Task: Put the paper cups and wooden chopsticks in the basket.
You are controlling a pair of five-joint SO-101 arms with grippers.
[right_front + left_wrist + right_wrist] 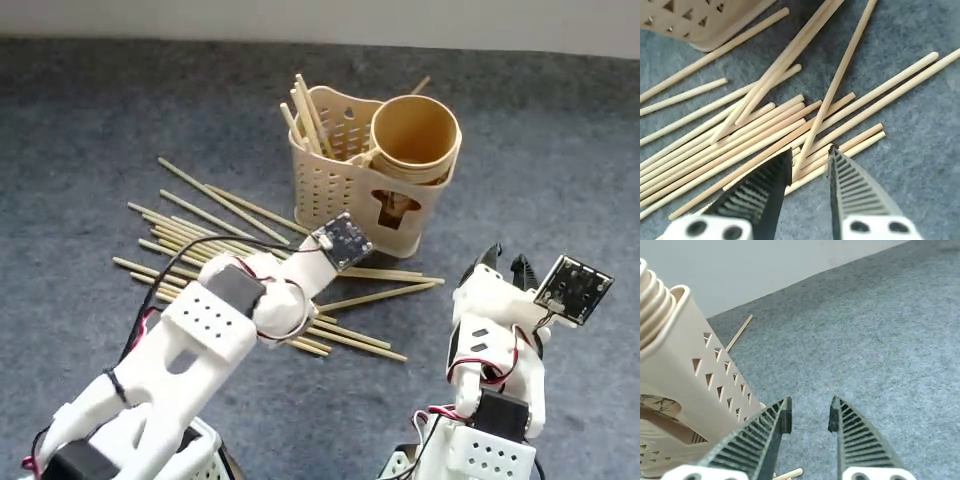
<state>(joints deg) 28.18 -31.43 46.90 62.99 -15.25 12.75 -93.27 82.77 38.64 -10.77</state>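
Note:
A beige perforated basket [340, 195] stands mid-table with stacked paper cups [415, 135] and a few wooden chopsticks [308, 112] upright in it. Several more chopsticks [195, 235] lie scattered on the grey carpet to its left and front. My left gripper [810, 151] hovers low over this pile, open, its fingertips astride one slanting chopstick [840, 75]. My right gripper [810, 401] is open and holds nothing, just right of the basket [695, 370], and also appears as the right gripper [505, 266] in the high view. The cup rims [651, 300] show above the basket wall.
One chopstick [739, 332] lies on the carpet behind the basket, and another one's tip [788, 473] lies under my right gripper. Open carpet stretches to the right of and behind the basket. The left arm [200, 330] covers part of the pile.

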